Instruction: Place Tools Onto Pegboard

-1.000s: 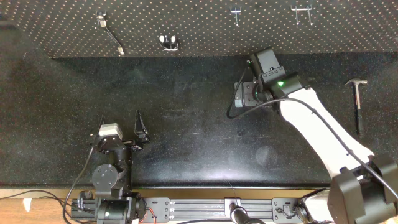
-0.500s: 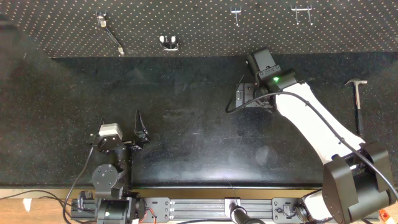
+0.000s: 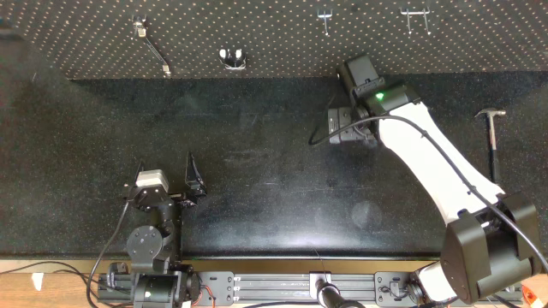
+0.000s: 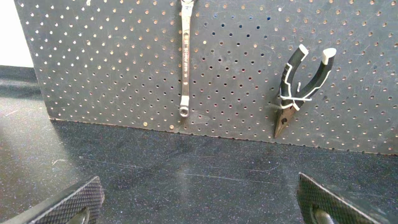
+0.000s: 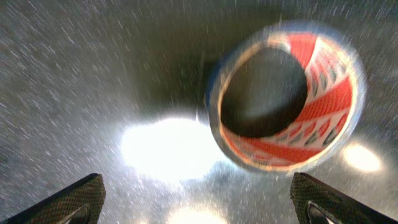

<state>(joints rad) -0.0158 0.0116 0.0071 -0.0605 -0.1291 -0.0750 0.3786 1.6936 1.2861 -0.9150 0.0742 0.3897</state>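
A roll of tape [image 5: 287, 99] with a red and white printed core lies flat on the black table, just ahead of my right gripper [image 5: 199, 202], which hangs above it, open, with nothing between its fingers. From above, that gripper [image 3: 344, 127] sits near the pegboard [image 3: 274, 34], right of centre. A wrench [image 4: 185, 59] and black-and-white pliers [image 4: 297, 93] hang on the pegboard. On the table at the far right lies a hammer [image 3: 492, 144]. My left gripper [image 3: 193, 178] rests open near its base, facing the board.
Two bare metal hooks [image 3: 324, 17] [image 3: 415, 17] stick out of the pegboard above the right arm. The black mat [image 3: 257, 188] between the arms is bare. The right arm's cable [image 3: 324, 141] loops beside its wrist.
The right arm has moved its gripper a little farther from its base, toward the pegboard. The left arm has stayed still.
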